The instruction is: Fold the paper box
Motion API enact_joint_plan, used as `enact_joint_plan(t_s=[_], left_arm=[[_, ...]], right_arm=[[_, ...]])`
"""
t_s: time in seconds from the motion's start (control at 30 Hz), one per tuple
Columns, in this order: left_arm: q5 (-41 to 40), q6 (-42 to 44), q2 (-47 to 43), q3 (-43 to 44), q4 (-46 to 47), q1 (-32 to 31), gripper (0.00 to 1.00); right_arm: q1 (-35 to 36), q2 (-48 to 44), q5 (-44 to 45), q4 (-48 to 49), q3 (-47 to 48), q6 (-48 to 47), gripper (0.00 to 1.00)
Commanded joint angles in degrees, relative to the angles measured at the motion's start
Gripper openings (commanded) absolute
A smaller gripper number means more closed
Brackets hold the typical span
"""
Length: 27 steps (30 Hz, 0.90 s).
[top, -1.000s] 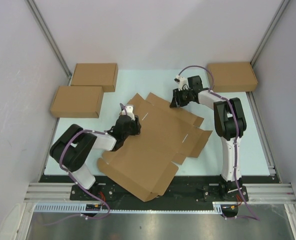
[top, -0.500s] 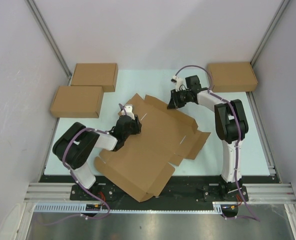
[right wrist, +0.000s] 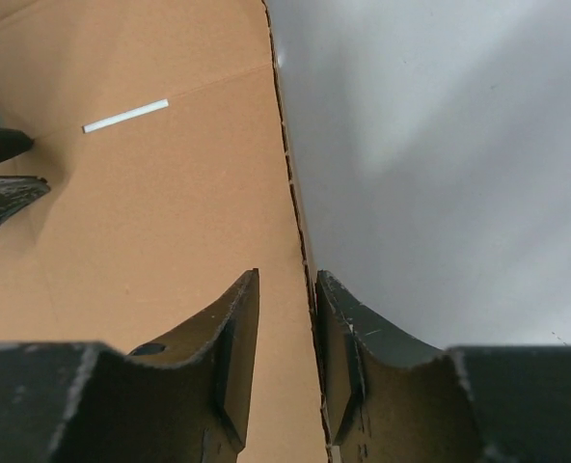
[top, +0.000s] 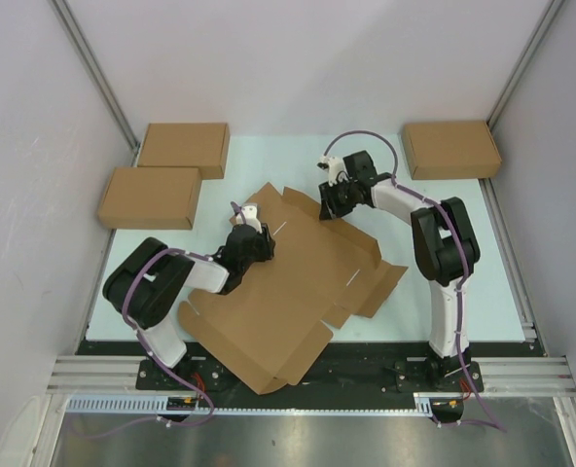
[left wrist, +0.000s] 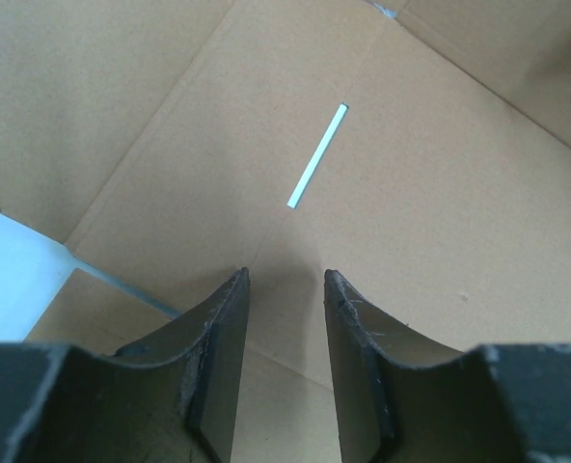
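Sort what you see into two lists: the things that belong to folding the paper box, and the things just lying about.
Belongs to the job:
- paper box, spread flat, not yet folded
- left gripper, over its panel
- right gripper, astride its far edge

Just lying about:
- back-left box
- front-left box, overlapping the back-left one
- right box

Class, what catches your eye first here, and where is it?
A big brown paper box sprawls unfolded in the middle of the top view. The right pincer straddles its far edge; the left pincer is over its left part. Three closed boxes lie at the far corners.
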Motion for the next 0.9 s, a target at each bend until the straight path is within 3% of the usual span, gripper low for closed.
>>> enact_joint_plan(t_s=[0.0, 0.27, 0.47, 0.57, 0.7, 0.73, 0.87], left_arm=[[-0.7, -1.2, 0.1, -0.4, -0.7, -0.5, 0.42], [-1.0, -1.2, -0.1, -0.6, -0.6, -0.7, 0.41], [-1.0, -1.1, -0.8, -0.8, -0.4, -0.8, 0.41], [-1.1, -0.5, -1.8, -0.3, -1.5, -0.7, 0.43], [-3.1, 2.5, -7.0, 1.7, -4.6, -0.8, 0.6], [-3.6, 4.6, -8.0, 2.3, -5.8, -0.6, 0.69], [-5.2, 11.8, -11.2, 7.2, -9.3, -0.6, 0.78]], right_arm=[[1.2, -2.7, 5.0, -0.2, -0.2, -1.1, 0.35], [1.6, -1.2, 5.4, -0.3, 0.0, -1.0, 0.24], [1.7, -0.2, 6.4, -0.2, 0.4, -0.8, 0.24], [2.1, -0.4, 8.0, -0.3, 0.4, -1.0, 0.13], [2.3, -2.6, 10.9, -0.7, 0.4, -2.0, 0.04], [2.3, -3.9, 11.5, -0.9, 0.4, -2.3, 0.02], [2.8, -7.1, 13.4, -2.3, 0.4, -4.0, 0.0]])
